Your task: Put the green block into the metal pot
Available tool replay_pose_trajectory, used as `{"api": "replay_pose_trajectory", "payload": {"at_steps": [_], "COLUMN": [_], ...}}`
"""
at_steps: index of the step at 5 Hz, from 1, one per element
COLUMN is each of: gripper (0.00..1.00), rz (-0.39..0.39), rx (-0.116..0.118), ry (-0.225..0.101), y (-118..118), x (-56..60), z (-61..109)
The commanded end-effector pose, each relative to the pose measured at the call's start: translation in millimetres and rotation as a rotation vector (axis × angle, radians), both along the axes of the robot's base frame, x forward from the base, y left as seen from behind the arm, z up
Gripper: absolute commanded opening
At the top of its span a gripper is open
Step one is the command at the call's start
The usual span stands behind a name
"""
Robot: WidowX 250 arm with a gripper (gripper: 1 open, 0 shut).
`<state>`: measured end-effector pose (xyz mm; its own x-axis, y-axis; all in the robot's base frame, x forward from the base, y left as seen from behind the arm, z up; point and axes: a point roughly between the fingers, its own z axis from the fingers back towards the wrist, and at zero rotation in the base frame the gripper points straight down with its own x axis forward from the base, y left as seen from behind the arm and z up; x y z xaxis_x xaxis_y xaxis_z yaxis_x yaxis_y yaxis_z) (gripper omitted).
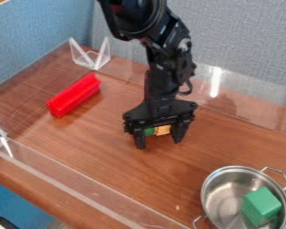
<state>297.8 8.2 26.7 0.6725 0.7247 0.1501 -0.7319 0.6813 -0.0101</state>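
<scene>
Wood table (110,165), 1 black gripper (160,141) down over green-and-yellow item (156,131), fingers apart on its 2 sides, grip unclear; green block (261,204) inside metal pot (238,186), nearer camera, right of hand in view.

small matte green block (261,205) lying inside the metal pot, against its right side, round shiny silver pot (238,192) with thin rim and wire loop handles, upright and open at the surface's front right corner

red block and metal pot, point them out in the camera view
red block (74,96): camera view, middle of its top face
metal pot (216,190): camera view, left side of its rim
</scene>
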Motion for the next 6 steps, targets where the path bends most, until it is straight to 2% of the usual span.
{"api": "replay_pose_trajectory", "payload": {"at_steps": [1,6], "gripper": [1.00,1.00], "rz": [0.021,0.048], "rx": [-0.006,-0.033], "ry": [-0.040,-0.013], "y": [7.8,19.2], "x": [14.6,22.4], "z": [8.9,6.5]}}
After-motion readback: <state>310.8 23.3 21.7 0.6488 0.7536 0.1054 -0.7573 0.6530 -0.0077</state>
